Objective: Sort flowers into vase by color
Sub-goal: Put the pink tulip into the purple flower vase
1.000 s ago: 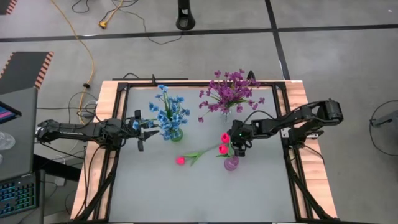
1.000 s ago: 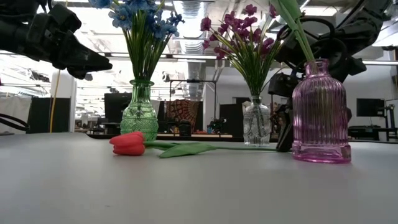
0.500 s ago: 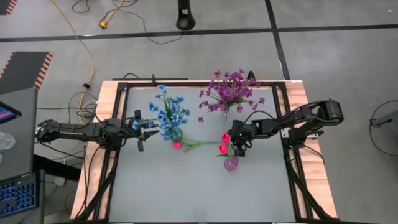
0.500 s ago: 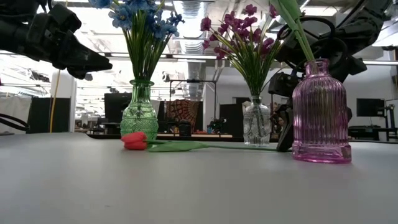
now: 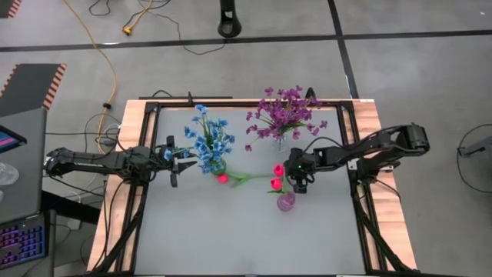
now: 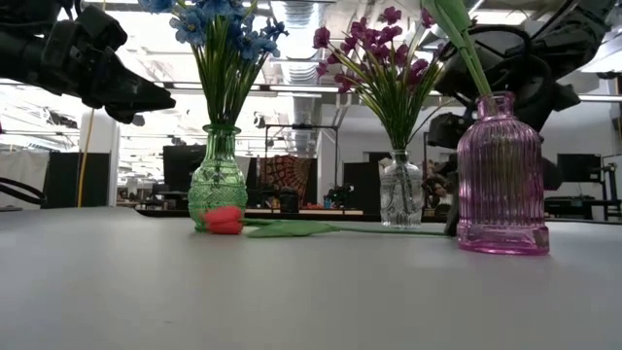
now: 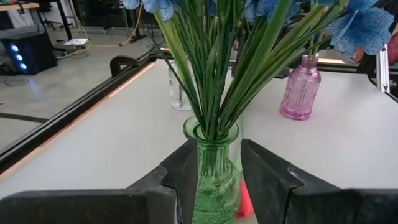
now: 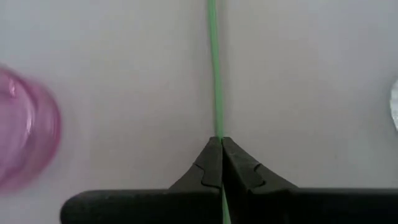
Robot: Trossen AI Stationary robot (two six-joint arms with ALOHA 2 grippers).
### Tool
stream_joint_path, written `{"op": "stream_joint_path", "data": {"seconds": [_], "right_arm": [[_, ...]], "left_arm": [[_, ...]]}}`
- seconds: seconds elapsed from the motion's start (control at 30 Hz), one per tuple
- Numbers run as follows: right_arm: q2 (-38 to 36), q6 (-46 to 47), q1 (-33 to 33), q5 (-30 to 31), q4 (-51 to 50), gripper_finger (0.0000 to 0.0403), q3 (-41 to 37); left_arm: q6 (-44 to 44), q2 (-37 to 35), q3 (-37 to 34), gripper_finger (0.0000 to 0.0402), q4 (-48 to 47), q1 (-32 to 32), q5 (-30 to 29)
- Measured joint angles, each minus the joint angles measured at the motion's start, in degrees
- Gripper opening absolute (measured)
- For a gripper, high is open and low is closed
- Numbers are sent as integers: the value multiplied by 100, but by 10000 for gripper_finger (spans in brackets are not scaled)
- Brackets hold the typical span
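We have the right gripper [image 8: 221,144], just beside the pink vase [image 5: 285,201], with its fingers clamped on the stem of the lying tulip [image 5: 222,178]. Next we must lift it and stand its stem in that vase. The left gripper [image 7: 214,163] waits at the green vase [image 7: 215,179], fingers part open just short of it.

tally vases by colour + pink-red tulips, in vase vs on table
Green vase: 1
Clear vase: 1
Pink vase: 1
Pink-red tulips in the pink vase: 2
Pink-red tulip lying on the table, stem pinched in the right gripper: 1
Total: 3 vases, 3 tulips
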Motion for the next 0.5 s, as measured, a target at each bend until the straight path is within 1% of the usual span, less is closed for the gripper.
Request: {"op": "stream_joint_path", "data": {"seconds": [0.17, 0.5], "right_arm": [[-482, 76, -1, 1, -489, 25, 0], [-1054, 775, -1, -1, -1570, 25, 6]], "left_arm": [[2, 0, 0, 110, 0, -1, -7], [2, 0, 1, 110, 0, 0, -13]]}}
